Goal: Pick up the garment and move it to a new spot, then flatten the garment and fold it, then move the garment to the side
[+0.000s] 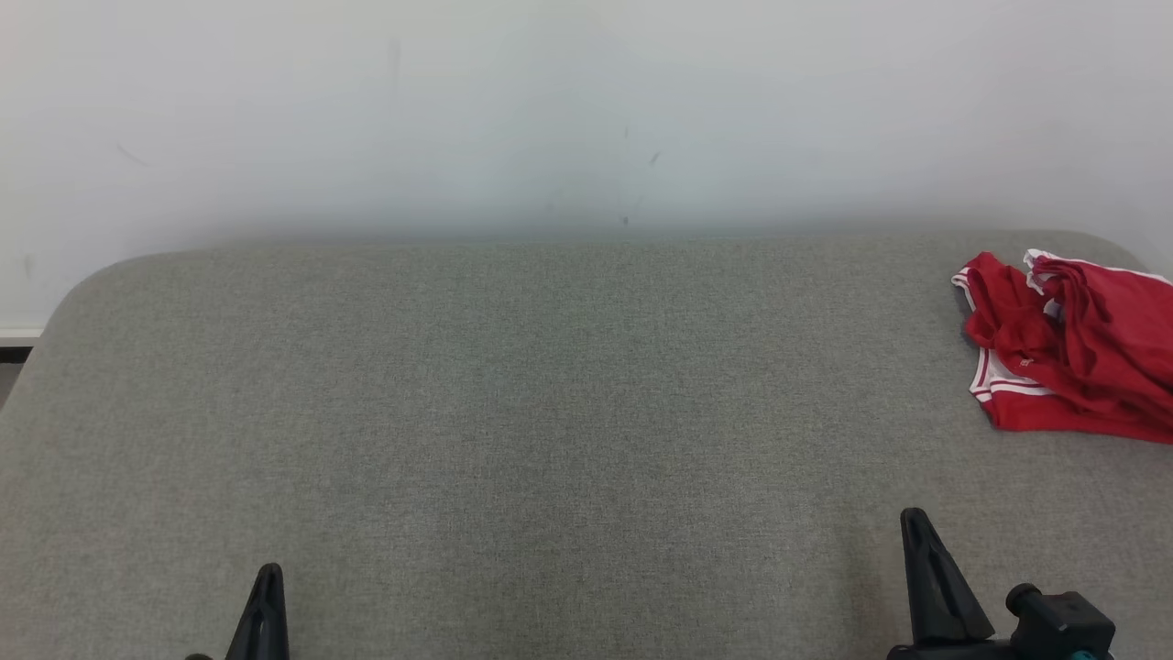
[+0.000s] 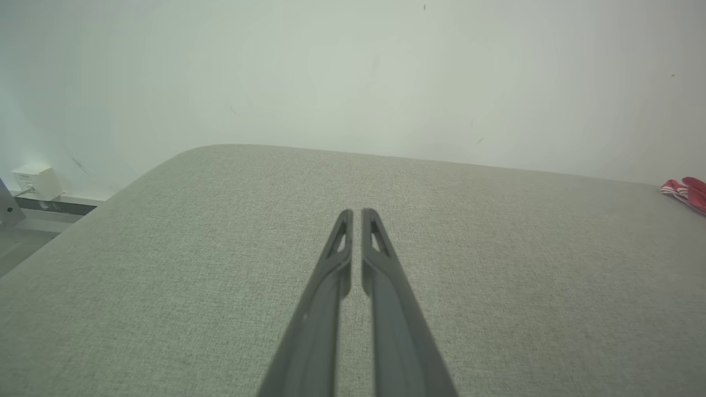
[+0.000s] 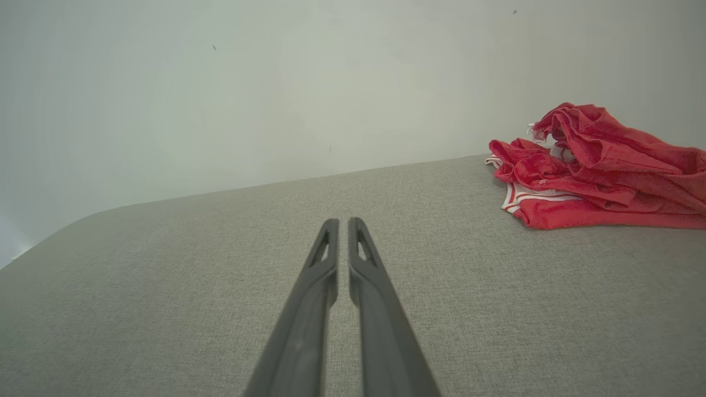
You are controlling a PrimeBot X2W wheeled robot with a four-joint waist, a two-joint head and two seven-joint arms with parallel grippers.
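The garment (image 1: 1072,353) is a crumpled red piece with white trim, lying bunched at the far right of the grey fabric surface (image 1: 550,412). In the right wrist view the garment (image 3: 601,165) sits ahead and to the right, well away from the fingers. Just its edge, the garment (image 2: 686,193), peeks in at the far right of the left wrist view. My left gripper (image 2: 356,212) hovers over bare fabric, fingers nearly touching, nothing between them. My right gripper (image 3: 342,222) looks the same, shut and holding nothing. Both sit low in the head view: left gripper (image 1: 268,573), right gripper (image 1: 914,518).
A plain white wall (image 1: 586,119) rises directly behind the surface, whose far corners are rounded. Off its left edge, a small white box (image 2: 33,179) sits by a dark baseboard strip near the floor.
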